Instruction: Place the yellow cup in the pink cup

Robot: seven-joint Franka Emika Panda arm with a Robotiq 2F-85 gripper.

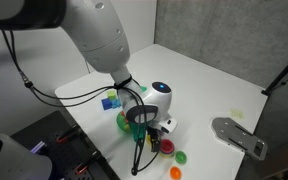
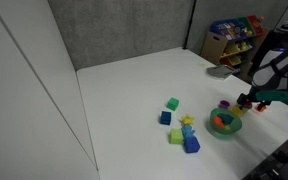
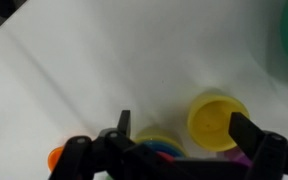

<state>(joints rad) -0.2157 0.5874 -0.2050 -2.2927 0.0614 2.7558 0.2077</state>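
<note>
In the wrist view the yellow cup (image 3: 216,120) stands open side up on the white table. My gripper (image 3: 187,128) is open above it. The cup lies between the two fingers, close to the right one. A nest of small cups (image 3: 156,146) sits by the left finger, with a blue rim and a bit of pink-red showing inside. In an exterior view a pink-red cup (image 1: 167,147) stands just beside the gripper (image 1: 154,127). The gripper also shows in an exterior view (image 2: 252,100) near the table's edge. The yellow cup shows in an exterior view.
A green bowl (image 1: 127,121) holding orange things stands next to the gripper and shows in an exterior view (image 2: 224,123). Green (image 1: 181,157) and orange (image 1: 176,172) cups lie near the table edge. Coloured blocks (image 2: 180,127) lie mid-table. A grey object (image 1: 239,137) lies to the side.
</note>
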